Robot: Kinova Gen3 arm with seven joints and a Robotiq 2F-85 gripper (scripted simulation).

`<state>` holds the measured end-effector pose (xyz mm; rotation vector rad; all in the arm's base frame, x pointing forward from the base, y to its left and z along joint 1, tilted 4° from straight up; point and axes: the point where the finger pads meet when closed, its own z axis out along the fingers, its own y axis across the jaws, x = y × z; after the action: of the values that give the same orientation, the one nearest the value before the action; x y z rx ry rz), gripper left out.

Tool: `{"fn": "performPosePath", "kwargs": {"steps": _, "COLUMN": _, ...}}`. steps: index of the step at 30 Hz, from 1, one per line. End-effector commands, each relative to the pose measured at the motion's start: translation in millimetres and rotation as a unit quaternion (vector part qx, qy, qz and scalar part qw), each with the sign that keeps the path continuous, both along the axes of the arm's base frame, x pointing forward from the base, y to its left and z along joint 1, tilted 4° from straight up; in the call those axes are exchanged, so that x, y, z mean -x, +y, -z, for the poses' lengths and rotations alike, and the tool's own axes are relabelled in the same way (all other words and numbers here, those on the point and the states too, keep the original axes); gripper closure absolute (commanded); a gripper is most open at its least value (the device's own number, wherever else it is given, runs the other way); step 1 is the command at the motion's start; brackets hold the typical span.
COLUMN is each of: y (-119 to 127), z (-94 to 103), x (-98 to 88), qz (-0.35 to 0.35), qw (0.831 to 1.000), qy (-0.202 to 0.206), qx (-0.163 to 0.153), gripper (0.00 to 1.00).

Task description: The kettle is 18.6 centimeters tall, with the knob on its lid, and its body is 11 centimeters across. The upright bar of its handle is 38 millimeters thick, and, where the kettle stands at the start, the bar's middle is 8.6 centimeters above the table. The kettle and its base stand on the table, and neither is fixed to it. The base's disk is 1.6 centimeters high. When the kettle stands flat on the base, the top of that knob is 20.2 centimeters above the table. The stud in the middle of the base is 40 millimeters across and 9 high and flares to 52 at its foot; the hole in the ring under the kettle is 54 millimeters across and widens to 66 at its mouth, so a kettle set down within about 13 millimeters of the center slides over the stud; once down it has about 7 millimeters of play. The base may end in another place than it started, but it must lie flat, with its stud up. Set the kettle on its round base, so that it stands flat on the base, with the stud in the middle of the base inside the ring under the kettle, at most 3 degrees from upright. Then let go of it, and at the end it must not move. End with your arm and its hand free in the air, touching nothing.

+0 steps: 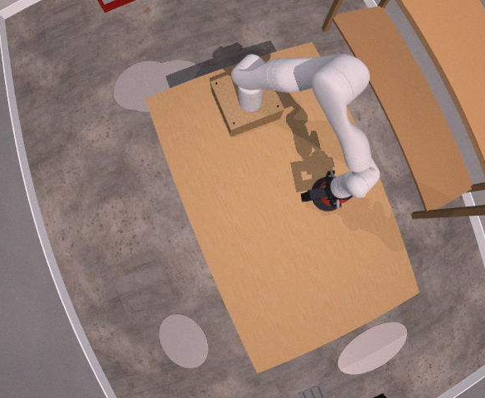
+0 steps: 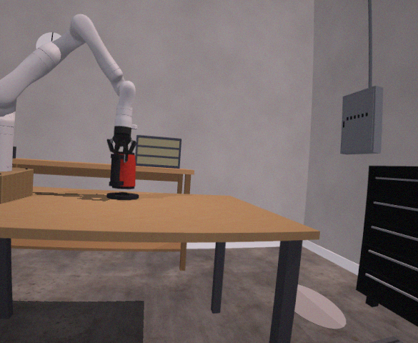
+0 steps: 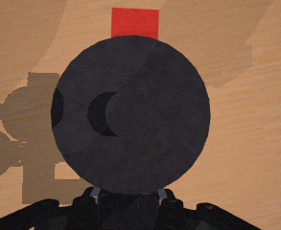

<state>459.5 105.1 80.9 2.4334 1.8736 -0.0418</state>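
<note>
The red kettle [image 2: 128, 170] [image 1: 325, 201] has a dark lid [image 3: 145, 144], a black handle on its left side and a red spout [image 3: 134, 22]. My gripper [image 2: 121, 148] [image 1: 327, 193] [image 3: 128, 194] comes down from above and is shut on the kettle's handle. It holds the kettle upright, a small gap above the round black base [image 2: 122, 196]. The base lies flat on the table [image 2: 171, 217] [image 1: 250, 240]. In the wrist view the lid hides most of the base; a dark sliver shows at the lid's left edge. The stud is hidden.
The arm's wooden mounting block [image 2: 2, 184] [image 1: 244, 113] stands at the middle of the table's left end. A bench [image 2: 91, 168] with a framed panel [image 2: 158, 151] runs behind the table. A black drawer cabinet [image 2: 404, 236] stands at the right wall.
</note>
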Motion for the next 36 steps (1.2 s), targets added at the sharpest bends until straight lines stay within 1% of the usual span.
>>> {"fn": "performPosePath", "kwargs": {"steps": 1, "y": 0, "z": -0.9, "x": -0.6, "qz": 0.0, "qw": 1.0, "qy": -0.001, "qx": 0.0, "gripper": 1.0}}
{"fn": "performPosePath", "kwargs": {"steps": 20, "y": 0, "z": 0.1, "x": -0.6, "qz": 0.0, "qw": 1.0, "qy": -0.001, "qx": 0.0, "gripper": 1.0}}
{"fn": "performPosePath", "kwargs": {"steps": 28, "y": -1, "z": 12.2, "x": -0.9, "qz": 0.0, "qw": 1.0, "qy": -0.001, "qx": 0.0, "gripper": 1.0}}
{"fn": "performPosePath", "kwargs": {"steps": 36, "y": -1, "z": 19.5, "x": -1.1, "qz": 0.0, "qw": 1.0, "qy": -0.001, "qx": 0.0, "gripper": 1.0}}
